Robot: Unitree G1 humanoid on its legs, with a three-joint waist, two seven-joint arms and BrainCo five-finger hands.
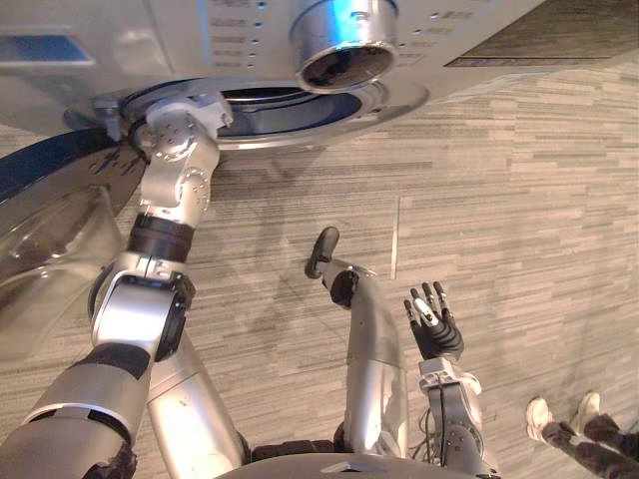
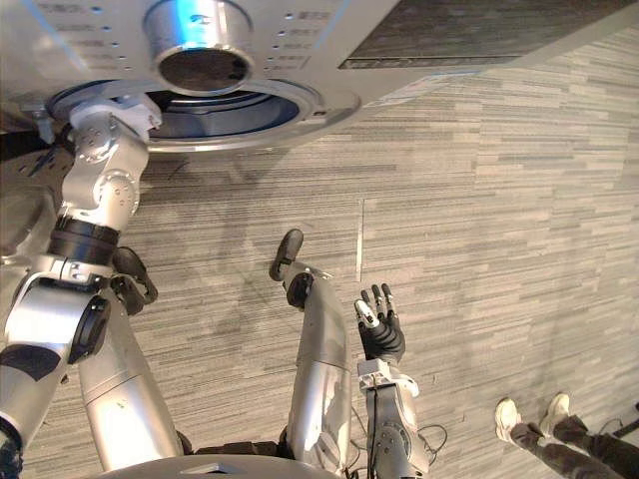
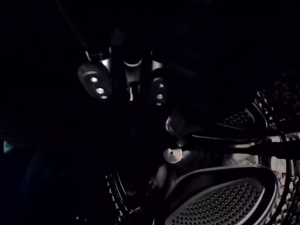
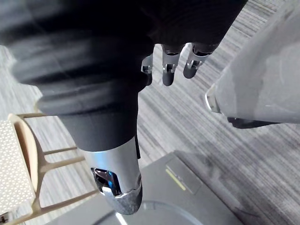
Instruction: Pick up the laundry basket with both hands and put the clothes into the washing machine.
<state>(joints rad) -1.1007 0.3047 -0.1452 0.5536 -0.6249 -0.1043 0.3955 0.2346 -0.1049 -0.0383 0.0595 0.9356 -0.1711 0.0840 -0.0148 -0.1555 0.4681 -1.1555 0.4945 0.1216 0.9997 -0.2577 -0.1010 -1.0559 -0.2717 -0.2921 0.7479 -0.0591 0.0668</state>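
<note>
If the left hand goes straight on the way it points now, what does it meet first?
Probably the perforated drum wall: the left hand is inside the washing machine. Depth is hard to judge in the dark.

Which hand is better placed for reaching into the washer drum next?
Left: the left hand is inside the washing machine; the right hand hangs open above the floor, away from the opening.
</note>
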